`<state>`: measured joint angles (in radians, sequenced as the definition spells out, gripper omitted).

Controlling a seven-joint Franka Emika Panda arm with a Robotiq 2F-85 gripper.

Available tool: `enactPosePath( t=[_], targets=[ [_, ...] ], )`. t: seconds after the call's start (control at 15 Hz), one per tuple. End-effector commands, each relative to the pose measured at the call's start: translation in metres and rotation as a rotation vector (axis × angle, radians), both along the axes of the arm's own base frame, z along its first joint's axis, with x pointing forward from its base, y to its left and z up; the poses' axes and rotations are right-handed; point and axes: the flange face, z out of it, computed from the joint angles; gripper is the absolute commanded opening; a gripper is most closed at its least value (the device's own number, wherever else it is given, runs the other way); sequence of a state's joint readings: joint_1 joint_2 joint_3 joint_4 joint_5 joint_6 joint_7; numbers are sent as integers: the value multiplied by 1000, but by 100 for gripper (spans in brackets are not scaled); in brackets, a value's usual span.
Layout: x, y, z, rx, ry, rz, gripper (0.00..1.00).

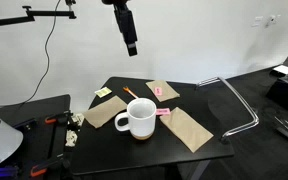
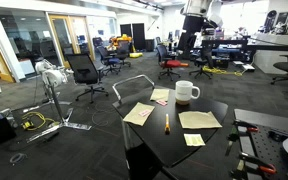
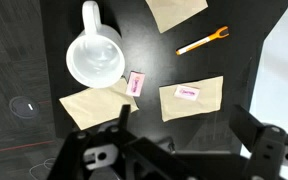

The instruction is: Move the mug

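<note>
Currently the mug (image 1: 136, 120) is found upright on the black table (image 1: 154, 148) among brown paper sheets (image 3: 192, 96), while the gripper (image 1: 131, 45) is held high above the mug, jaws spread wide and empty. By an off-centre descent the rim could be clipped and the mug tipped. Finger ends are barely told from the dark table in the wrist view.

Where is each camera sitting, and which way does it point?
Exterior view: beside the table, facing the mug and a white wall; jaws hang top centre.
Exterior view: farther back, facing the mug with open office behind; arm at top edge.
Wrist view: straight down on the mug; open jaws along the bottom.
Shared by all: mug, orange pen, paper scraps.
</note>
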<state>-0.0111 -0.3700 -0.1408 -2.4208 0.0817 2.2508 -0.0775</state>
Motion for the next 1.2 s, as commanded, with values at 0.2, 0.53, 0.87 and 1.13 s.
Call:
enactPosePath(
  t=[0.2,0.53,0.87,1.13],
  targets=[
    [0,0,1,0,1,0,100],
    [-8,-6,4,-22,-3,-42,100],
    [-21,-21,1,-47,33,-120,100],
    [-32,-32,-7,-75,85,-200,100]
  ],
)
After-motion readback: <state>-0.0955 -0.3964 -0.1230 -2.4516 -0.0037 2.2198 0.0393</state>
